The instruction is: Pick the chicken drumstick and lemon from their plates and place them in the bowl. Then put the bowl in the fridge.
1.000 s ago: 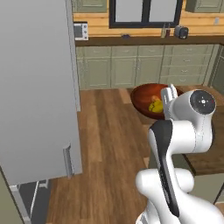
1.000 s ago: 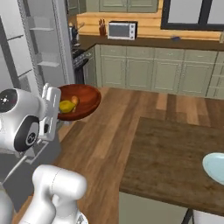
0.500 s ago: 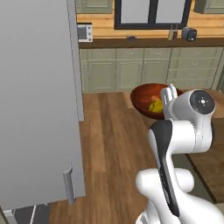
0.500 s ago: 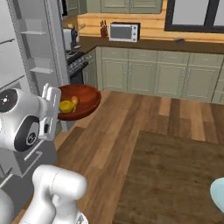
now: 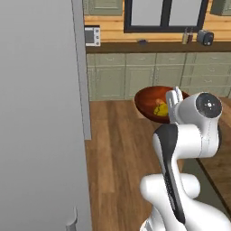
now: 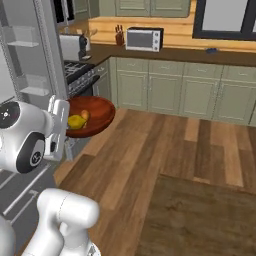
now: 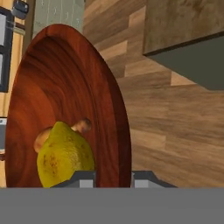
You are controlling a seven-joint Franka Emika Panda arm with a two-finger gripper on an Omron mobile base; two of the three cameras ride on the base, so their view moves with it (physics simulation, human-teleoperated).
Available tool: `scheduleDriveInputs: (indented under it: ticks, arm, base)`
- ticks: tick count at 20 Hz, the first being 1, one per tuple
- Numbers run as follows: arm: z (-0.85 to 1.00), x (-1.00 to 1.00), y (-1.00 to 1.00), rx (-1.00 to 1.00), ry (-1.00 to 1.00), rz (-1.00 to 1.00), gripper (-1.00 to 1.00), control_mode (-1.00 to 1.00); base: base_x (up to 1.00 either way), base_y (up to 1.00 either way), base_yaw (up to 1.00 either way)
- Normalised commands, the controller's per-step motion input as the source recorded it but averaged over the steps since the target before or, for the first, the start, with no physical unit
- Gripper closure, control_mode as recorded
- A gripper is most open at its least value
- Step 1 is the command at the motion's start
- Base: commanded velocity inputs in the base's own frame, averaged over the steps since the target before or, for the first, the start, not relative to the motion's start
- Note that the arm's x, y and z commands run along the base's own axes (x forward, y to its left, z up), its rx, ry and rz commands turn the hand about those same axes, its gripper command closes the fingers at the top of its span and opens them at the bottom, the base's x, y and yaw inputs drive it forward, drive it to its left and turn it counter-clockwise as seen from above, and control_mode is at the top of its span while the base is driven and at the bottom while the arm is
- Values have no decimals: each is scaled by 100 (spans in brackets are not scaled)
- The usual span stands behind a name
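1. Standing tall and grey at the left, with its thick door edge nearest the camera: the fridge [image 5: 40, 113], its white interior and shelves glimpsed at the left of the right base view. Rigid, fixed, nothing to grip; only a shelf to aim for.
2. Carried above the wooden floor [image 6: 165, 145], well clear of the desk [image 7: 183, 26]: the bowl [image 5: 158, 100], wide, shallow, glossy reddish-brown. Looks stiff and wood-grained, probably moderate in weight, with a smooth finish likely to slip. Best held where it is now, at the near rim; a level carry judged essential, since a one-sided rim hold invites tilting under the load.
3. Pinching that near rim: the hand [image 7: 113, 177], one finger inside the wall and one outside, closed down to the rim's thickness.
4. Resting inside the bowl against the near wall: the lemon [image 7: 65, 157], yellow-green, firm, round, so prone to roll if the bowl tips.
5. Lying just behind the lemon and touching it, mostly hidden: the chicken drumstick [image 7: 81, 126], only the two brown ends showing. Likely light, somewhat soft and greasy; no need to regrip, both pieces already in the bowl.
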Motion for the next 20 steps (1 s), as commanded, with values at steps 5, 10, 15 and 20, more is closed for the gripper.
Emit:
scheduleDriveInputs:
  ticks: [5, 10, 15, 20]
  arm:
    - [0, 0, 0, 0, 0, 0, 100, 100]
    - [0, 0, 0, 0, 0, 0, 100, 100]
    - [0, 0, 0, 0, 0, 0, 100, 100]
    - [0, 0, 0, 0, 0, 0, 100, 100]
  base:
    - [100, -9, 9]
    - [99, -23, 16]
    - [99, -37, 29]
    - [92, -42, 27]
